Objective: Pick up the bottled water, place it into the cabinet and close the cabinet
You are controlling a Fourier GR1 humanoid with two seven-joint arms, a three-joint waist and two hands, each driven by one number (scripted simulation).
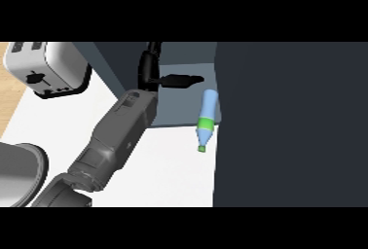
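Note:
The bottled water (206, 116) is pale blue with a green label and a green cap. It lies on its side at the front edge of the cabinet floor (173, 112), cap toward me and sticking out over the white counter. My left hand (173, 80) is inside the cabinet opening, up and to the left of the bottle, with straight fingers pointing right and nothing in them. It is apart from the bottle. The dark cabinet door (287, 126) fills the right side of the view, its edge right beside the bottle. The right hand does not show.
A silver toaster (46, 68) stands at the back left. A grey round vessel (18, 170) sits at the left edge. My grey forearm (119, 136) crosses the white counter (173, 165) diagonally.

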